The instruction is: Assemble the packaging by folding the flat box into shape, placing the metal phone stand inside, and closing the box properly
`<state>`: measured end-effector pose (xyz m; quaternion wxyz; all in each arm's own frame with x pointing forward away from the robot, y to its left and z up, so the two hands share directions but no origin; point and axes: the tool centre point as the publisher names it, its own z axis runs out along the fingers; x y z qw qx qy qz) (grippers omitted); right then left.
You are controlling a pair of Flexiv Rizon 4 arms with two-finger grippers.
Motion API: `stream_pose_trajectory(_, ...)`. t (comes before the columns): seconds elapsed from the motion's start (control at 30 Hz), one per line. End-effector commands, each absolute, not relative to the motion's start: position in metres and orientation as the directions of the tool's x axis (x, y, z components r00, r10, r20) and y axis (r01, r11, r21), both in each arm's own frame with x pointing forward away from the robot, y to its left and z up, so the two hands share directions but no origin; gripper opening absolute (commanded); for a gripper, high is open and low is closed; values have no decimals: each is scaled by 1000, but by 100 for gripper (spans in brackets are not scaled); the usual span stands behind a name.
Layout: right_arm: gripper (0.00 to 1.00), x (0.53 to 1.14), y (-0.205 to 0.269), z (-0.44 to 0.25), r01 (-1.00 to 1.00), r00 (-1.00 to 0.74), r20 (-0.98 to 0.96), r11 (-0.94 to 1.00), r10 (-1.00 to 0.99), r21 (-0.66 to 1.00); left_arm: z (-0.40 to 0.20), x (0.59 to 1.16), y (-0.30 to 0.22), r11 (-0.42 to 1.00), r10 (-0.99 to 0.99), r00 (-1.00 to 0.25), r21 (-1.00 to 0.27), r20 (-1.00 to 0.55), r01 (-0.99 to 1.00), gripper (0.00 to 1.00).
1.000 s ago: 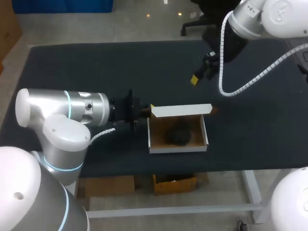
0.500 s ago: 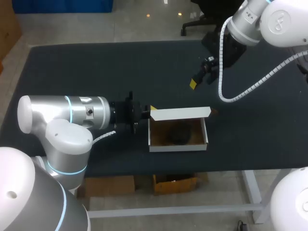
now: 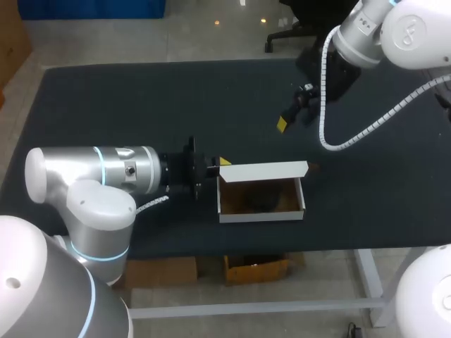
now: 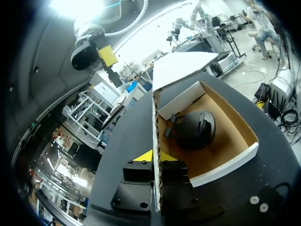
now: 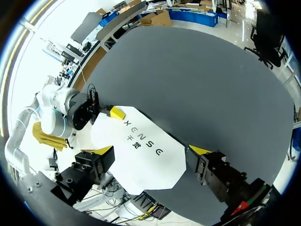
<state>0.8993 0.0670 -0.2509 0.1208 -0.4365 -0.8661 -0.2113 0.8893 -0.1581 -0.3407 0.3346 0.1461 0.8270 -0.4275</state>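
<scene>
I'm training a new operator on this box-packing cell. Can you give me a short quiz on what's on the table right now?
1. True or false: the phone stand lies inside the box.
2. What is the left gripper shut on? A) the lid B) the phone stand C) nothing
3. Fill in: the right gripper is ___, with nothing between its fingers.
Key: 1 true; 2 A; 3 open.
</scene>
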Motion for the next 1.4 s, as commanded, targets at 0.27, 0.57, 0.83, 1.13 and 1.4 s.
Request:
stream_pose_trajectory(0.27, 100, 889, 55, -259, 949, -242, 517, 311, 821, -50, -347, 886, -160, 593, -43, -700, -583, -712, 556, 0)
stream_pose_trajectory(0.57, 100, 866, 48, -284, 953, -138, 572, 266, 808, -145, -350, 885, -160, 599, -46, -692, -574, -720, 558, 0)
stream_pose_trajectory(0.83, 100, 866, 48, -284, 953, -138, 572, 266, 808, -145, -350, 885, -160, 599, -46, -692, -574, -720, 558, 0)
stream_pose_trajectory(1.13, 100, 869, 55, -290, 932, -16, 566, 217, 824, -289, -350, 885, -160, 599, -46, -692, -574, -720, 558, 0)
stream_pose_trajectory(1.4, 100, 866, 46, -303, 889, 108, 513, 149, 852, -433, -350, 885, -160, 599, -46, -692, -574, -720, 558, 0)
